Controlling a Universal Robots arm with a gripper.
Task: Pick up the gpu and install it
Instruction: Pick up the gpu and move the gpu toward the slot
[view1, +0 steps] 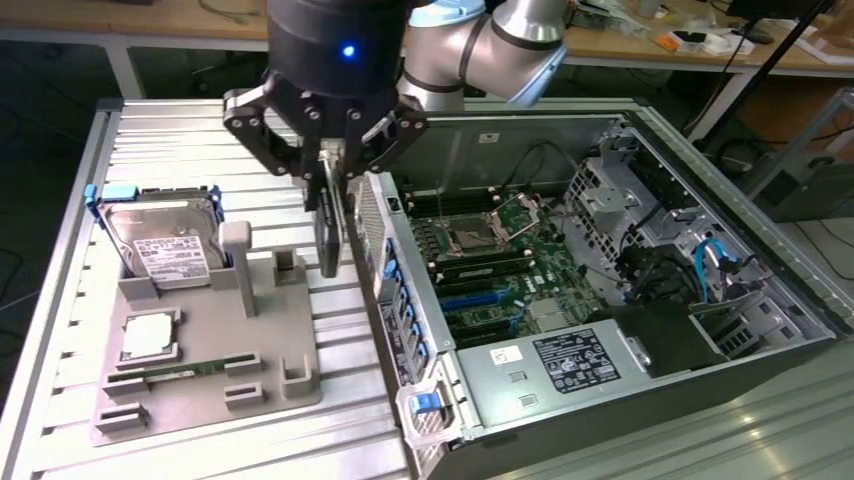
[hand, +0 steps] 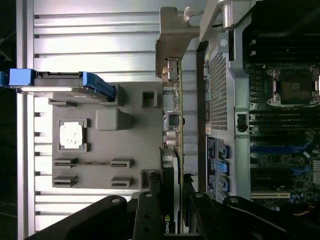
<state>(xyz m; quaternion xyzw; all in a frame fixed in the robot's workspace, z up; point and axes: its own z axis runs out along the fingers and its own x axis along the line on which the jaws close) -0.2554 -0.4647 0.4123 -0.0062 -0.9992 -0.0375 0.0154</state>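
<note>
Tool clamps the gpu, hanging on edge between grey holder and computer case; any tilt could catch its bracket on the case wall.

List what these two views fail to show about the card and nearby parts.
Exterior view: the thin dark gpu card with silver end bracket stands edge-on, so its faces are hidden; the black gripper covers its top.
Wrist view: the gripper's jaws cover the card's gripped end.
Exterior view: print on the boxy silver hard drive's white label is too small to read.
</note>
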